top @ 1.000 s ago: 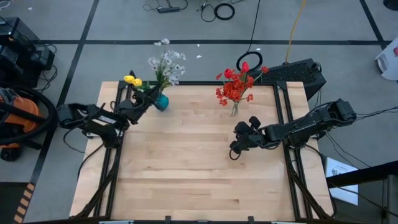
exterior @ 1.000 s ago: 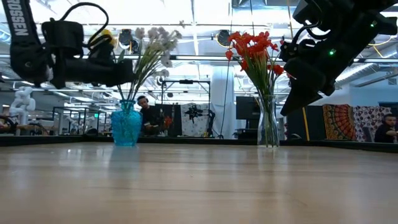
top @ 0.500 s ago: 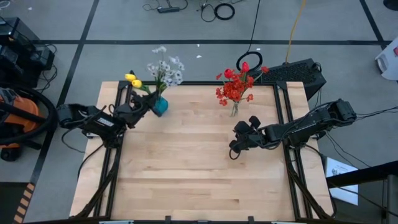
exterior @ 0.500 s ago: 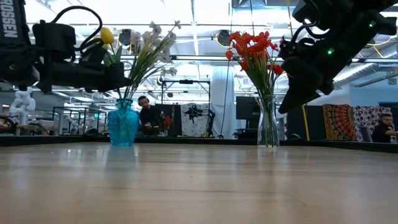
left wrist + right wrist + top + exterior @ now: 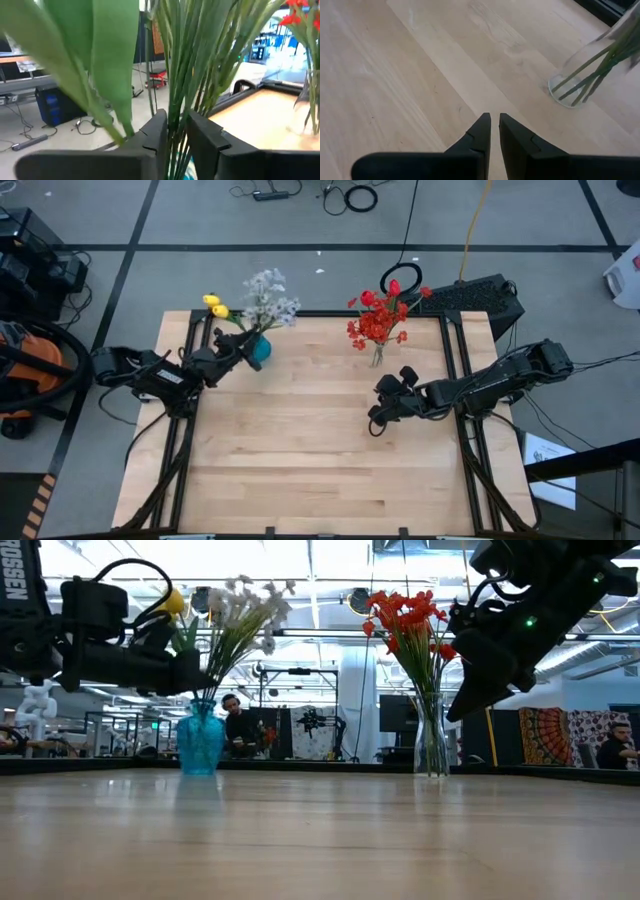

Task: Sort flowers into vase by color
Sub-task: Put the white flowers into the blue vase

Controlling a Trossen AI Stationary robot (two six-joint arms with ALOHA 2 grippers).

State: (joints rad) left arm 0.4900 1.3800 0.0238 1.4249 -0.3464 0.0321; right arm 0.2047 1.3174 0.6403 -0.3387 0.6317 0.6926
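A blue vase (image 5: 259, 350) stands near the table's far left corner with white flowers (image 5: 270, 300) in it. My left gripper (image 5: 240, 346) is beside the vase's mouth, level with it, slightly open around green stems. Two yellow blossoms (image 5: 212, 305) (image 5: 172, 602) stand up behind it, and in the low view one shows above the arm. Red flowers (image 5: 378, 320) stand in a clear glass vase (image 5: 432, 735) at the far edge. My right gripper (image 5: 375, 420) hangs shut above bare wood, on the near side of the clear vase. My left gripper has thin green stems (image 5: 172, 107) between its two fingers, just above the blue vase's mouth, coming level from the table's left. Broad leaves (image 5: 100, 60) rise beside one finger (image 5: 155, 131). The stems stand upright; whether they are only the yellow flowers' cannot be told.
Black frame rails (image 5: 455, 360) run along the table's left and right edges. The wide near part of the wooden table (image 5: 320, 470) holds nothing. A person (image 5: 238, 720) sits in the room beyond the far edge. The clear vase's base (image 5: 567, 95) is close ahead of my right gripper.
My left gripper has shifted slightly toward the table's left and near edges, opening slightly. The white flowers have swayed and bunched closer together, and the blue vase has been nudged a little along the table. My right arm has kept still.
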